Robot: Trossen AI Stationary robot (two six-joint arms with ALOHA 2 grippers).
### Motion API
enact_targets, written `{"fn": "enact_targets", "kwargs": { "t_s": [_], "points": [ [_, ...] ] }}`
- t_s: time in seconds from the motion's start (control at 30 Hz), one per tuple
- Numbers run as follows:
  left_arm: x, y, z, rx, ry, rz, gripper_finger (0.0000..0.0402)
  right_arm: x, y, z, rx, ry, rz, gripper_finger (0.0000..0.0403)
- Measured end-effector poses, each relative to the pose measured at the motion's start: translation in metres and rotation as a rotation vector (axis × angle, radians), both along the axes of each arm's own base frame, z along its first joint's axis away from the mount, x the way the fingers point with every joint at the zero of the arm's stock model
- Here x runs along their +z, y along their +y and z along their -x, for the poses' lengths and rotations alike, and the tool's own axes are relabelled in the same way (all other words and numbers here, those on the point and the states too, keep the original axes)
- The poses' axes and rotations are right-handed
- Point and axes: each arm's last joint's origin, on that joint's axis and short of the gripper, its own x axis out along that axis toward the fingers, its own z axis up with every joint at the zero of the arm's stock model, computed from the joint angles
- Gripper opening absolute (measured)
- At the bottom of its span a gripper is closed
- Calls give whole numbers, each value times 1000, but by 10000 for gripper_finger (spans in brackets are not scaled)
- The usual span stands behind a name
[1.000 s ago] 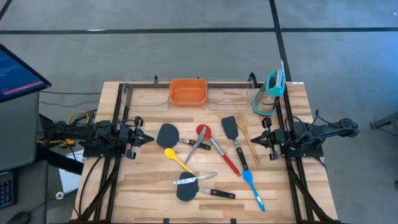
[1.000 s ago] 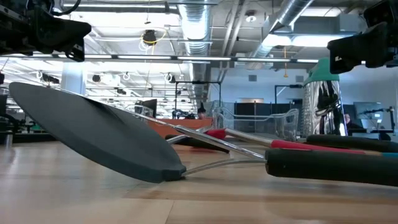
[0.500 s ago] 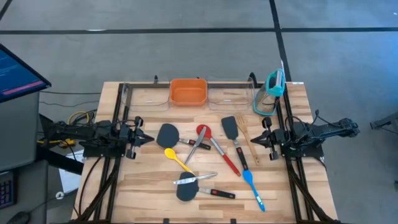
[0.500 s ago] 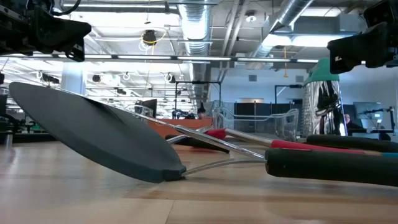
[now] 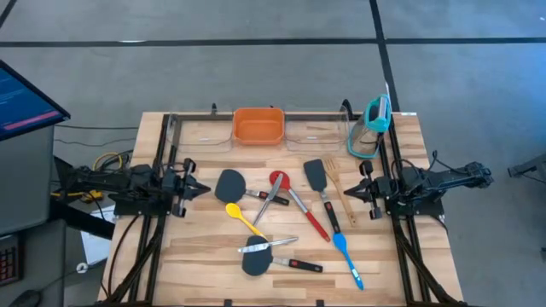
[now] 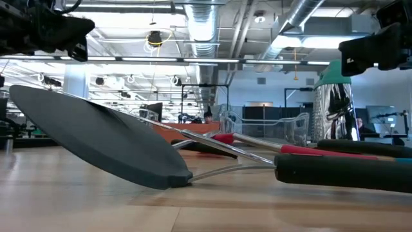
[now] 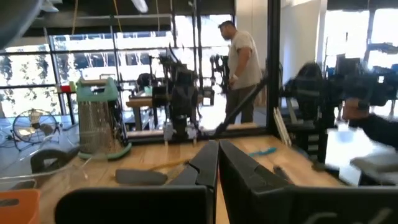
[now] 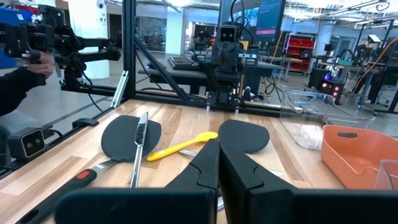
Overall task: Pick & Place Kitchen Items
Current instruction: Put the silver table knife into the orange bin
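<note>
high view, spatulas: three black spatulas point(image 5: 230, 185), frame centre; two round heads, one square.
high view, spoons: red spoon point(image 5: 280, 181), yellow spoon point(image 5: 242, 217), blue spoon point(image 5: 345, 250); wooden fork point(image 5: 337, 191), two metal knives point(image 5: 266, 246).
high view, bins: one orange bin point(image 5: 258, 125), upper centre.
high view, grippers: left gripper point(image 5: 200, 191) mid-left, right gripper point(image 5: 349, 193) mid-right, both clenched, empty.
low view: one spatula head tilted, lower left.
left wrist view: fingers point(image 7: 205, 163) pressed together.
right wrist view: yellow spoon between two round spatula heads.
</note>
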Motion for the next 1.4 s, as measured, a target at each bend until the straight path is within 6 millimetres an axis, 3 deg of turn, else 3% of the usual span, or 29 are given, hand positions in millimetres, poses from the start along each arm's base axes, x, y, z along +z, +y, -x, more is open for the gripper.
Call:
{"fn": "enact_targets", "kwargs": {
  "t_s": [0.3, 0.5, 0.8, 1.03, 1.4],
  "points": [
    [10, 0, 0, 7, -102, 8, 2, 4, 0, 0, -5, -39, -9, 0],
    [13, 2, -9, 123, -35, 0, 2, 13, -1, 1, -37, -130, -21, 0],
    [45, 1, -36, 188, 84, -17, 2, 16, -4, 1, -115, -159, -28, 0],
    [51, 8, -57, 250, 172, -31, 2, 25, -6, 4, -176, -175, -96, 0],
    [54, 13, -58, 280, 144, -23, 2, 43, -6, -4, -220, -112, -101, 0]
  ]
}}
